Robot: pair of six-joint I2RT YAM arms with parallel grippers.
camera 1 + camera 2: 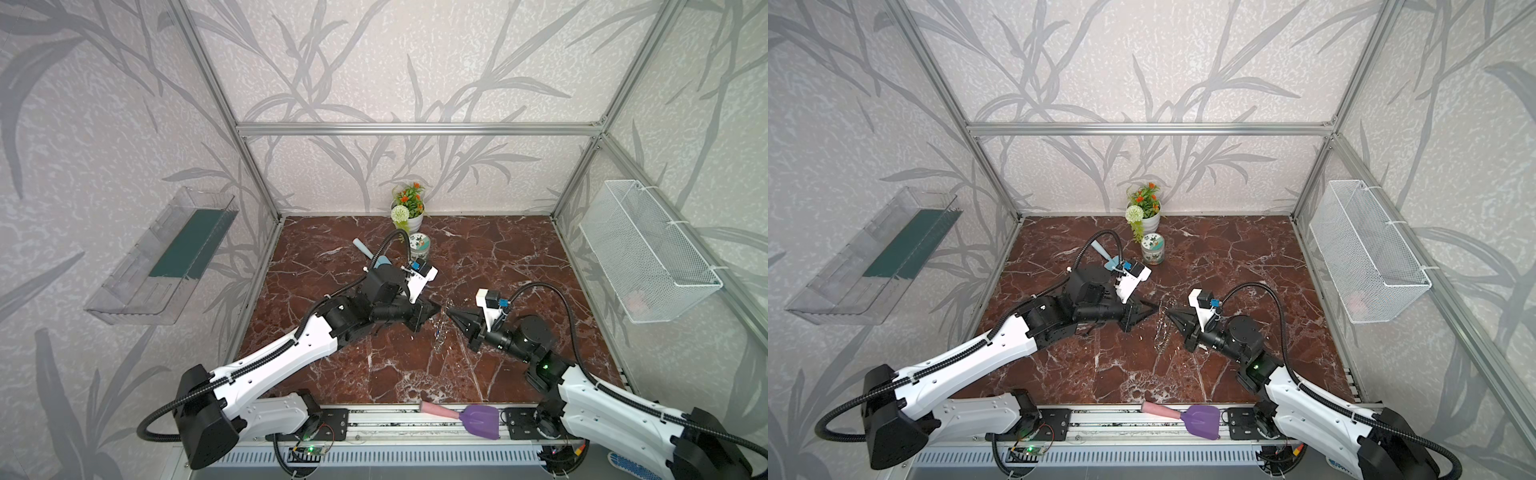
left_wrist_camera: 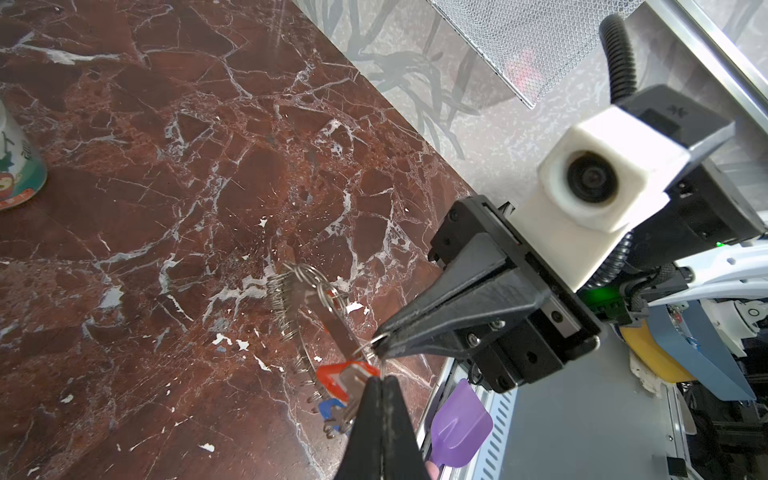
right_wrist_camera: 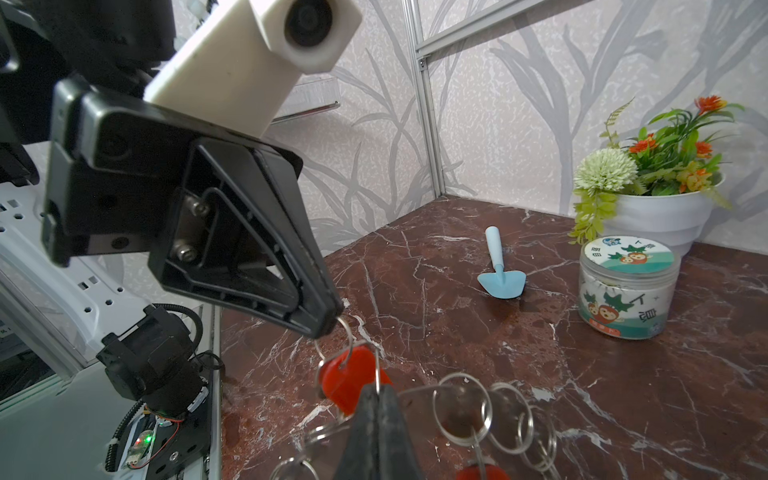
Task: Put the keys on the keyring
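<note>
The left gripper (image 1: 437, 309) has its fingers pressed together on a small split ring (image 3: 352, 338) that runs through the head of the red key (image 3: 349, 380). The key hangs head-up from it, with its blade hidden. Tip to tip with it, the right gripper (image 1: 452, 314) is closed on one of the wire loops at the edge of the keyring (image 2: 332, 320). The keyring stands on edge between the two tips. In both top views it shows only as a thin glinting line, its long axis running from the meeting point down toward the front rail. I cannot tell whether its lower rim touches the marble table (image 1: 519, 266). The blue key (image 2: 329, 408) sits just below the red one at the keyring's lower end; which way it points is unclear. Farther back lie a blue trowel (image 3: 498, 274), a patterned jar (image 1: 419, 246) and a flower pot (image 1: 409, 210). A purple trowel (image 1: 478, 419) rests on the front rail.
</note>
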